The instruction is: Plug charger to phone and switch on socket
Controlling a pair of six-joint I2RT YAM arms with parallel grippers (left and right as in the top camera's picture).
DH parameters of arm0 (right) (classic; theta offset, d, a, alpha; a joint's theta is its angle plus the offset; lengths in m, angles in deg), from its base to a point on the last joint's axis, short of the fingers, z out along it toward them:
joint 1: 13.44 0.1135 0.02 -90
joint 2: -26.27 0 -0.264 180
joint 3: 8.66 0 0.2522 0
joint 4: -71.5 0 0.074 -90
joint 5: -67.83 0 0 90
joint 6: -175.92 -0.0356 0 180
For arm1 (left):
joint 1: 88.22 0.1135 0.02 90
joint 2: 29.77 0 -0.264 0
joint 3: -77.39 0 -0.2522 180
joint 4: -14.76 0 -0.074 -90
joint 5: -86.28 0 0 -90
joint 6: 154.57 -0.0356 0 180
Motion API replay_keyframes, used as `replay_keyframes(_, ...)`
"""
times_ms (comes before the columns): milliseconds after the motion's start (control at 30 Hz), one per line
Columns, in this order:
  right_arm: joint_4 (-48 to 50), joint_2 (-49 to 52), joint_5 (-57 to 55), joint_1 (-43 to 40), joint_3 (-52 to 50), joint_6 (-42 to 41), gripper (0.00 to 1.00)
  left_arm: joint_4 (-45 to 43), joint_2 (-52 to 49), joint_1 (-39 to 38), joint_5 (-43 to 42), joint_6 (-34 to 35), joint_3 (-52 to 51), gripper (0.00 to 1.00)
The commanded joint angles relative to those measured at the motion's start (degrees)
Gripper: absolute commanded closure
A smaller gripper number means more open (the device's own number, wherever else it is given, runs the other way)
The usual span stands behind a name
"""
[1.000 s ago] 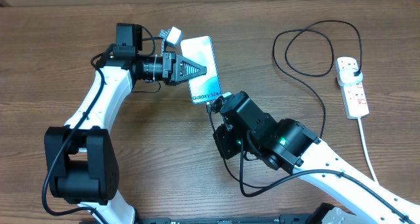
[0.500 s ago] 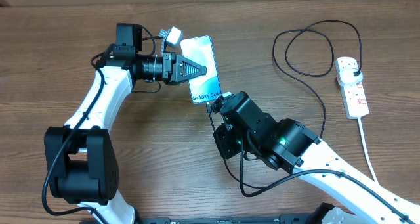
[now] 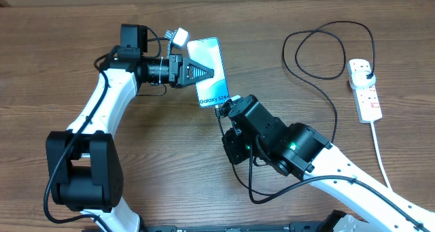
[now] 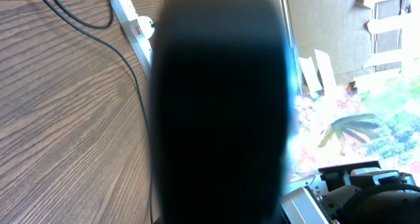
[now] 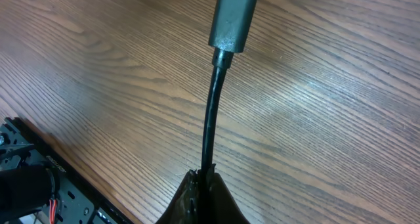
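Note:
The phone [image 3: 215, 60], with a light blue screen and "Galaxy S24" text at its near end, is held at its left edge by my left gripper [image 3: 206, 73], which is shut on it. In the left wrist view the phone is a dark blur [image 4: 220, 106] filling the middle. My right gripper [image 3: 219, 112] sits just below the phone's near end, shut on the charger's thin black cable [image 5: 210, 125] a little behind its connector tip [image 5: 233, 17]. Whether the tip is in the phone's port is hidden. The cable loops [image 3: 319, 52] to the white plug [image 3: 367, 72] in the white socket [image 3: 367, 96].
The socket's thick white cord [image 3: 382, 157] runs toward the front right edge. The socket also shows in the left wrist view [image 4: 134, 28] with the black cable [image 4: 134, 79] beside it. Bare wooden table [image 3: 61, 62] lies at the left and back.

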Motion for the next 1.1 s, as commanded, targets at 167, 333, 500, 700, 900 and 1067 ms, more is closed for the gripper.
replay_keyframes(167,0.52,-0.81,2.03,0.22,-0.13,0.22,0.96,-0.2,0.76,0.2,-2.73,0.94,1.2,0.96)
replay_keyframes(333,0.68,-0.79,2.4,0.2,-0.15,0.24,0.96,-0.2,0.76,0.2,-2.73,2.47,1.2,0.96)
replay_keyframes(500,0.68,-0.63,1.97,0.15,-0.15,0.2,0.96,-0.2,0.76,0.2,-2.75,3.32,1.2,0.96)
replay_keyframes(700,0.35,0.13,1.97,0.15,-0.15,0.22,0.96,-0.2,0.76,0.2,-4.09,3.28,1.2,0.96)
replay_keyframes(900,0.52,0.17,0.11,0.15,-0.15,0.24,0.96,-0.22,0.76,0.2,-4.02,3.23,1.2,0.96)
replay_keyframes(1067,0.9,0.17,-0.81,0.15,-0.15,0.24,0.96,-0.2,0.76,0.2,-4.02,3.19,1.2,0.96)
